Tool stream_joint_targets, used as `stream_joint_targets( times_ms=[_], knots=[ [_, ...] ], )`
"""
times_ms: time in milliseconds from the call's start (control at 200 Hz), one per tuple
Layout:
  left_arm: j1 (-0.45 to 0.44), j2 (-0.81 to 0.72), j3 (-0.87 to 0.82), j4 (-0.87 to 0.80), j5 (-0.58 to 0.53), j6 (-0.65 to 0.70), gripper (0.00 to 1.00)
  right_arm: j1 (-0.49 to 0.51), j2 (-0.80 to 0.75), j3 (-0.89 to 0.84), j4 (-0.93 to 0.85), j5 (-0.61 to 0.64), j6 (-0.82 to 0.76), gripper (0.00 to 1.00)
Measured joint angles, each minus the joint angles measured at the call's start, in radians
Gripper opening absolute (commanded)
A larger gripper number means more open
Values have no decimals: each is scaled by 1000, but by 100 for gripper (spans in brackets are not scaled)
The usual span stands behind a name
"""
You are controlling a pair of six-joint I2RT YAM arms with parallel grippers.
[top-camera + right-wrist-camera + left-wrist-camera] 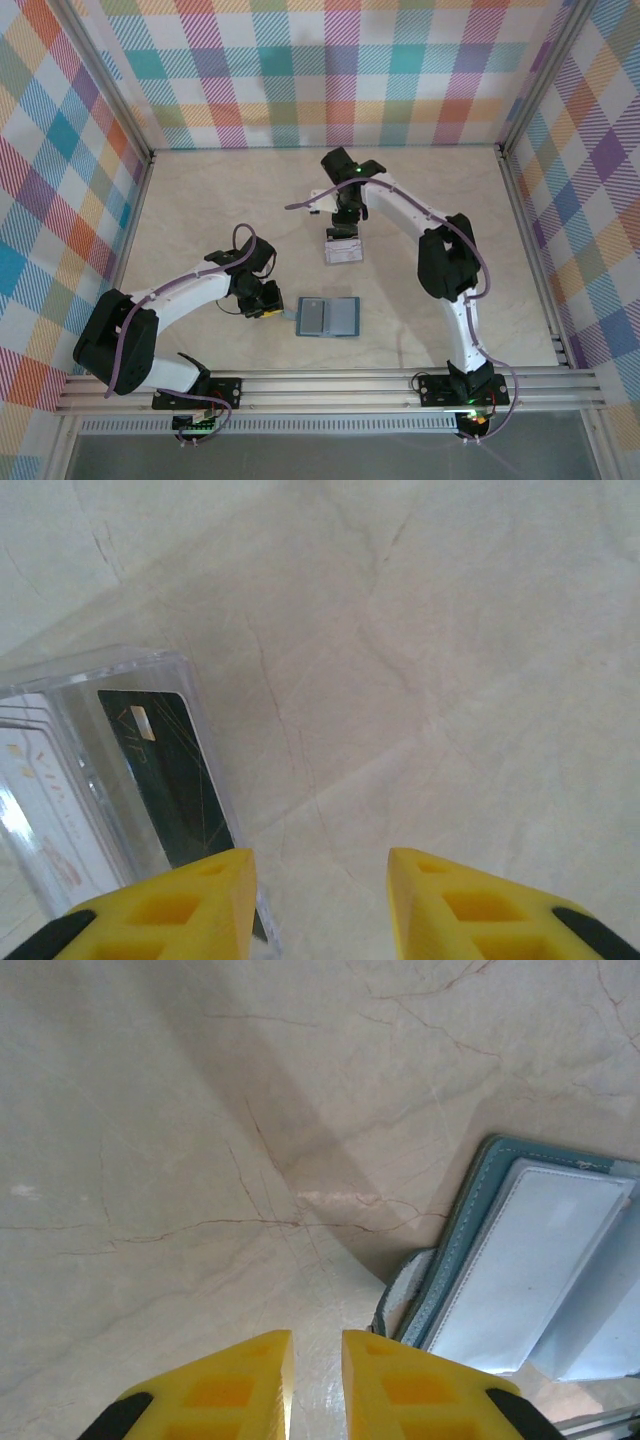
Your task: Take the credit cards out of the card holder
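The teal card holder lies open and flat on the table, its grey-blue pockets facing up. My left gripper sits low just left of it. Its yellow fingers stand a narrow gap apart with bare table between them, and the holder's strap tab lies just to their right. A dark credit card and a pale one lie in a clear plastic tray. My right gripper hangs open beside that tray, holding nothing, its left finger over the tray's edge.
The clear tray sits mid-table, behind the card holder and under the right gripper. Plaid walls close in the back and both sides. A metal rail runs along the near edge.
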Motion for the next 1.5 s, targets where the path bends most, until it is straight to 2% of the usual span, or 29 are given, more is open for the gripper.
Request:
stream_joint_targets(
  times_ms=[155,325,625,930,1190,1500],
  knots=[
    [0,-1,1,0,15,3,21,0,-107,-52,52,-8,87,42],
    [0,-11,11,0,33,3,21,5,-216,-110,83,-45,277,44],
    [-18,-13,79,0,46,6,21,48,-436,-403,170,-164,729,40],
    [-43,13,140,2,48,26,21,64,-655,-701,292,-296,1196,29],
    [-82,156,169,30,72,41,10,72,-681,-879,373,-436,1516,22],
    [-87,235,156,80,93,48,6,106,-681,-951,418,-511,1646,21]
  ],
)
